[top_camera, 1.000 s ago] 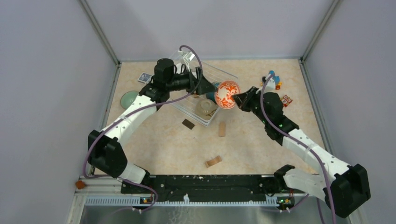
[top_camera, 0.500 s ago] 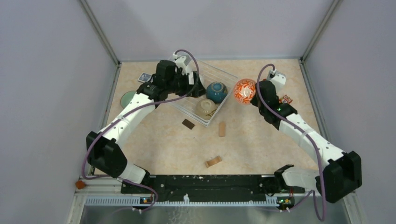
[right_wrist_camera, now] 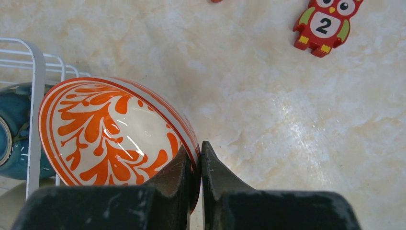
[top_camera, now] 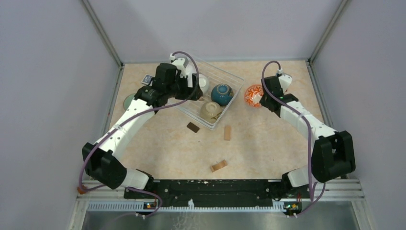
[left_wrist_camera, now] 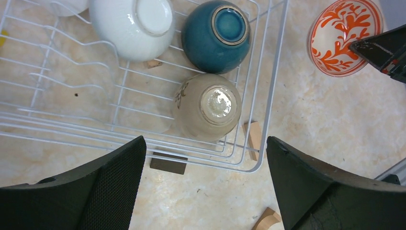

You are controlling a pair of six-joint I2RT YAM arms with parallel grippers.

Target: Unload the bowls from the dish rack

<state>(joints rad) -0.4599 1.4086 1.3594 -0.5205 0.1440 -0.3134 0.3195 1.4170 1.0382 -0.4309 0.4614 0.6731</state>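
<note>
The white wire dish rack point(top_camera: 238, 91) point(left_wrist_camera: 268, 96) holds a white bowl point(top_camera: 203, 82) point(left_wrist_camera: 134, 21), a dark teal bowl point(top_camera: 222, 93) point(left_wrist_camera: 218, 33) and a beige bowl point(top_camera: 210, 110) point(left_wrist_camera: 208, 105), all upside down. My left gripper point(top_camera: 194, 88) point(left_wrist_camera: 206, 148) hangs open above the rack's near edge, with nothing between its fingers. My right gripper point(top_camera: 258, 96) point(right_wrist_camera: 201, 153) is shut on the rim of the orange-patterned bowl point(top_camera: 252, 95) point(right_wrist_camera: 110, 132), which is tilted low over the table just right of the rack. A pale green bowl point(top_camera: 130, 100) sits on the table at the left, partly behind my left arm.
Small wooden blocks point(top_camera: 193, 127) point(top_camera: 227, 132) point(top_camera: 219, 166) lie in front of the rack. A red owl toy point(top_camera: 293, 102) point(right_wrist_camera: 325, 24) lies right of my right gripper. A small card point(top_camera: 147, 78) lies at the back left. Walls close in three sides.
My right arm has carried the orange-patterned bowl rightward, away from the rack, and lowered it toward the table. My left gripper has turned and drawn back over the rack, uncovering the white bowl.
</note>
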